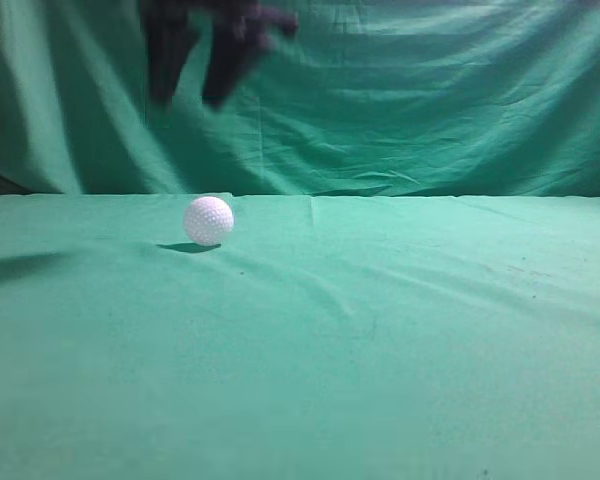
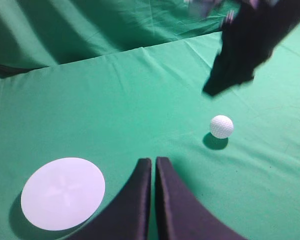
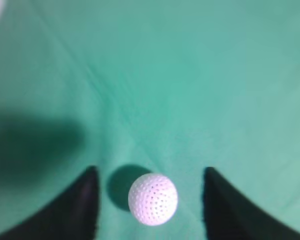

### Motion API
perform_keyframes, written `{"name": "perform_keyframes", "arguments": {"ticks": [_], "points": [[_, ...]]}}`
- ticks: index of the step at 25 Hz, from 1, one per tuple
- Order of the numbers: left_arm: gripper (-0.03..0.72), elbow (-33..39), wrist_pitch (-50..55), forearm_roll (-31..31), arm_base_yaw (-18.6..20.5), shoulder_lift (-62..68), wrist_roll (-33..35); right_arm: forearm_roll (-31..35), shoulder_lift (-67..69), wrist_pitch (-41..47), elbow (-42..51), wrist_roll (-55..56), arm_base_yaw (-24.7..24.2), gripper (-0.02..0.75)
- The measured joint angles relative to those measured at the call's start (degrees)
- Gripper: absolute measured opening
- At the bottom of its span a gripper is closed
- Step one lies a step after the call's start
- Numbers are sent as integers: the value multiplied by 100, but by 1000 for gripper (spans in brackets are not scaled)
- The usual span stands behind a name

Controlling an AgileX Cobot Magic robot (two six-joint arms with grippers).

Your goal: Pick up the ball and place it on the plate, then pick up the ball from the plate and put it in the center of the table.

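The broad table under wrinkled green cloth (image 1: 400, 340) fills the lower frame in the exterior view. The flat round white plate (image 2: 63, 193) sits bare at lower left of my left wrist view, beneath my left gripper (image 2: 153, 167), fingers pressed together. My right gripper (image 3: 149, 172) hangs wide apart, holding nothing, the small dimpled white golf ball (image 3: 153, 199) lying between its fingers on the cloth. I judge this the first pickup: next I must descend and close squarely.

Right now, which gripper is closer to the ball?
Right. The right gripper hangs directly above the ball, jaws open to either side of it. The left gripper sits farther off, shut, beside the plate.
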Motion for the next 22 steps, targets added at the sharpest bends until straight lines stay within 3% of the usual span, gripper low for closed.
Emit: {"name": "perform_keyframes", "arguments": {"ticks": [3,6,14,22], "points": [[0,0,-64,-12,0,0,0,-59,-604,390,-258,127,0,104],[0,0,-200,-38,0,0,0,-165,-1172,842,-294,258,0,0],[0,0,468,-118,0,-304,0,-586,-2771,1180,-123,991,0,0],[0,11,1205,-413,0,-1186,0,-620,-4732,1206,1708,1278,0,0]]}}
